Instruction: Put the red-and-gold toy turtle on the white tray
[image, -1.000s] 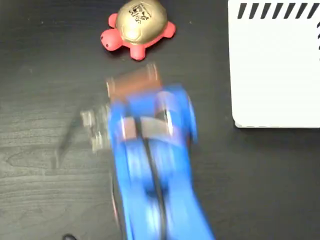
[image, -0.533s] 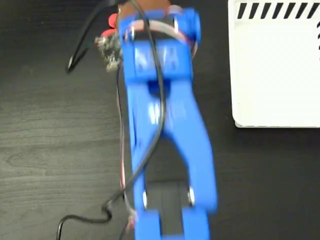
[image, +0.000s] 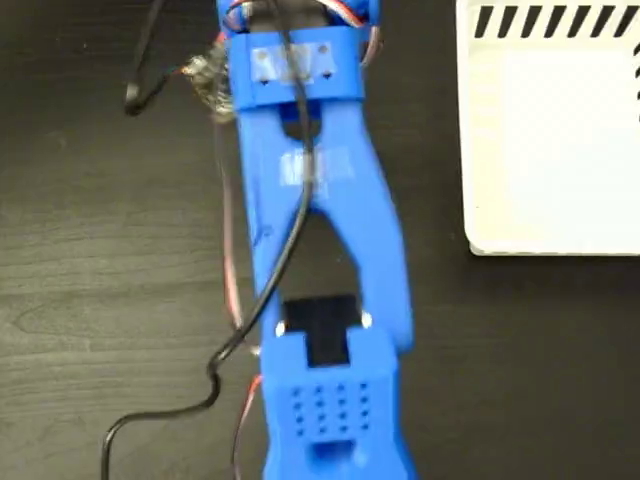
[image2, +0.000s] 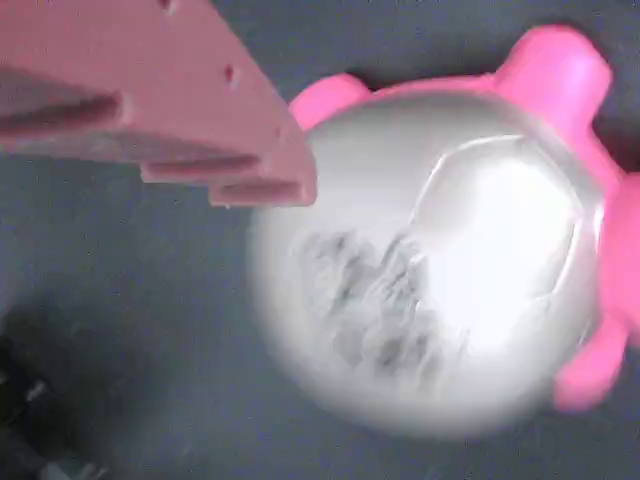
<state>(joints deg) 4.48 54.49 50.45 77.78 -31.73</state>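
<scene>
One claw finger (image2: 215, 120) overlaps the red-and-gold toy turtle (image2: 430, 270).

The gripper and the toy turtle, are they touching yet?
Cannot tell. The wrist view shows one finger overlapping the turtle's shell edge, blurred; the arm hides it in the fixed view.

Tabletop (image: 100, 250): dark, near-black surface with faint wood grain running left to right in the fixed view. Grain is clearest at lower left, where lighter streaks and a knot-like swirl show. In the wrist view the same tabletop (image2: 130, 330) appears as a blurred dark grey-blue field with no legible texture. No other non-task item can be made out.
</scene>
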